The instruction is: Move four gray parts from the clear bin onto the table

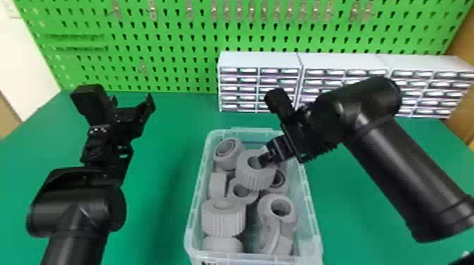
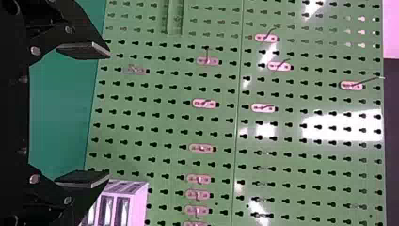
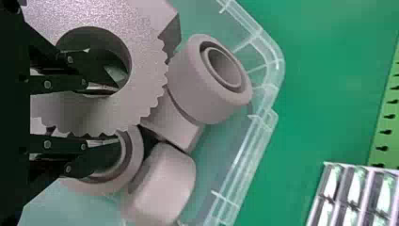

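Head view: the right gripper pinched a gear, with the clear bin around its tips. Left wrist view: the left gripper gaped wide. Right wrist view: 1 finger inside the gear, 1 outside (straight lifting looked safest).

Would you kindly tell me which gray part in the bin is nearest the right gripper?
The toothed one farther from the robot, with the right gripper at its hole; the other toothed part lies nearer the robot.

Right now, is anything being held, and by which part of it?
Yes: the right tool has the toothed gray part by its wall, one finger inside the hole, the other outside the teeth. The left tool holds nothing.
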### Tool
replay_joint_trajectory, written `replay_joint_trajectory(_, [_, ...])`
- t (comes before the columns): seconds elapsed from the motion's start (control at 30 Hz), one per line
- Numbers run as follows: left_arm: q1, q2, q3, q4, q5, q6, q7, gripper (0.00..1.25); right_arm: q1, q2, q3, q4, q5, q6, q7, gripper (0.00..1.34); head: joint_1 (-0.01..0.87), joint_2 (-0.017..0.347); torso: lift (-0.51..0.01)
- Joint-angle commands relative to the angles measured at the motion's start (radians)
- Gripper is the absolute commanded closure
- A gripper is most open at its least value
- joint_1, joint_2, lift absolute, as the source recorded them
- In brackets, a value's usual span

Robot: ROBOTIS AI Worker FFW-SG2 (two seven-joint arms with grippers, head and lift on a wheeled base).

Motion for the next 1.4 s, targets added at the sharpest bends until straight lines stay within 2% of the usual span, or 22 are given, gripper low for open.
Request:
replay_joint_trajectory(0.0, [0.004, 0.0, 0.001, 0.0, 0.0, 0.0, 0.0, 0.35, 0.003, -0.001, -0.034, -0.042, 0.025, 0.023, 0.001, 0.93, 0.693, 0.072, -0.052])
replay_joint_trajectory(0.9, [0.011, 0.0, -0.005, 0.0, 0.0, 0.0, 0.006, 0.35, 0.031, -0.007, -0.234, -0.2, 0.161, 0.141, 0.0, 0.93, 0.693, 0.072, -0.052])
replay_joint_trajectory(1.37, [0.016, 0.0, -0.011, 0.001, 0.006, 0.0, 0.021, 0.35, 0.053, -0.01, -0.323, -0.22, 0.202, 0.169, 0.0, 0.93, 0.693, 0.072, -0.052])
